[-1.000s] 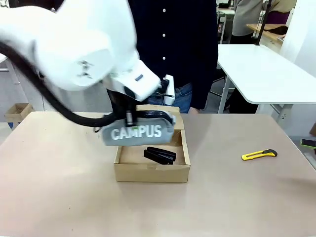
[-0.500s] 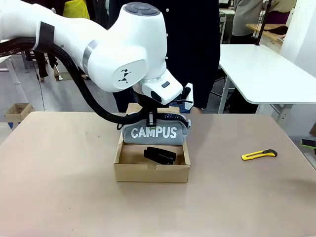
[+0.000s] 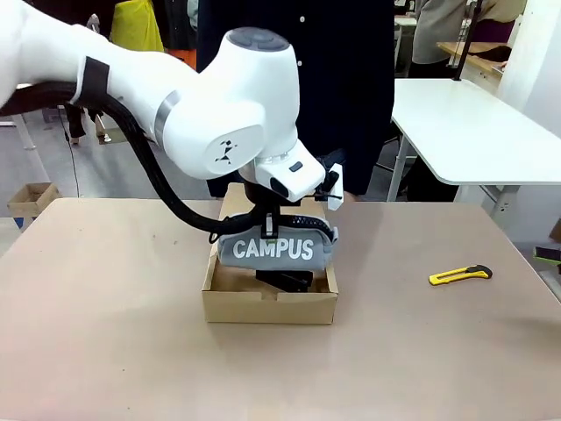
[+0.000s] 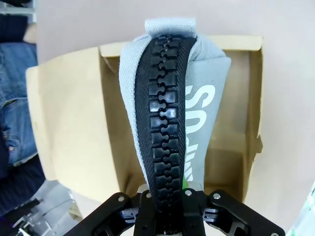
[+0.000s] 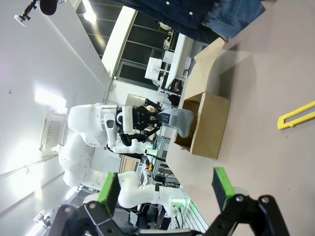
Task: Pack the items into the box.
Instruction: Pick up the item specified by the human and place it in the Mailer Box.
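Beige desk (image 3: 105, 333), a person standing beyond it: the left end effector (image 4: 165, 216) is clamped on the zipper ridge of the pouch (image 3: 276, 250), so the pouch hangs lengthwise directly below, its bottom dipping into the box (image 3: 267, 309) over the stapler (image 3: 285, 281) already inside. The right end effector (image 5: 165, 189) waits open, well aside; the yellow utility knife (image 3: 460, 274) lies far right, still to be packed

We are seeing a white table (image 3: 469, 123) standing beyond the desk's (image 3: 105, 351) far right corner, a small carton (image 3: 31, 200) sitting far left.
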You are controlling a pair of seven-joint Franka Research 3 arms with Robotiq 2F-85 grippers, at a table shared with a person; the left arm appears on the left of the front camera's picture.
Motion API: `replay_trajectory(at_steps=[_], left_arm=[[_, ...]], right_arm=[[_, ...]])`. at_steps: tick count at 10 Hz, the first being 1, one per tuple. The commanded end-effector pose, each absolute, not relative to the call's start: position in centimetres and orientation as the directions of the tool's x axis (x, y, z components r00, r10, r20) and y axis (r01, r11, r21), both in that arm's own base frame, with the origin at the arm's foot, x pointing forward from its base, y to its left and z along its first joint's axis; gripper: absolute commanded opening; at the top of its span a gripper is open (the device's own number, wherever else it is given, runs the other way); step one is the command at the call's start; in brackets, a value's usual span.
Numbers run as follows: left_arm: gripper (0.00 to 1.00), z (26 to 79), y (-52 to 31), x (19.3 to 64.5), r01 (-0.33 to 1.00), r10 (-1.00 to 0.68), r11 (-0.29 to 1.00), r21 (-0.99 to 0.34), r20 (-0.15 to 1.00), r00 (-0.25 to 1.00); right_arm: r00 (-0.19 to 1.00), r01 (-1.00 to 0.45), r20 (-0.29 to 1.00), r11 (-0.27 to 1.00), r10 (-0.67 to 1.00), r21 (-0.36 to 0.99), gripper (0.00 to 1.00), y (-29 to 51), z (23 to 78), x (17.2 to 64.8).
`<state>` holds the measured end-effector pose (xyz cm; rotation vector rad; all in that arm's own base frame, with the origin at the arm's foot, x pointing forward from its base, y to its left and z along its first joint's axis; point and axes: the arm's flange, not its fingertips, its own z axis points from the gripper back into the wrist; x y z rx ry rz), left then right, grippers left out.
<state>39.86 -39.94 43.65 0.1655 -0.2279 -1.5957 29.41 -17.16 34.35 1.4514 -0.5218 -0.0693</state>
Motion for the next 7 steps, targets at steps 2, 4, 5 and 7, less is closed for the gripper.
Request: replay_trajectory(at_steps=[2,4,5,7], left_arm=[[0.07,39.9,-39.0,39.8,0.969,-0.997,0.017,0.248,0.077,-0.003],[0.07,37.0,-39.2,40.4,0.976,-0.995,0.026,0.216,0.098,0.005],[0.07,35.9,-39.2,40.7,0.982,-0.996,0.02,0.188,0.093,0.002],[0.07,35.2,-39.2,40.9,0.986,-0.997,0.025,0.165,0.073,0.013]], right_arm=[[0.891,-0.268,0.299,0.135,-0.342,0.954,1.0,-17.2,34.5,29.0],[0.891,-0.268,0.299,0.135,-0.342,0.954,1.0,-17.2,34.5,29.0],[0.891,-0.268,0.299,0.135,-0.342,0.954,1.0,-17.2,34.5,29.0],[0.891,-0.268,0.299,0.135,-0.342,0.954,1.0,-17.2,34.5,29.0]])
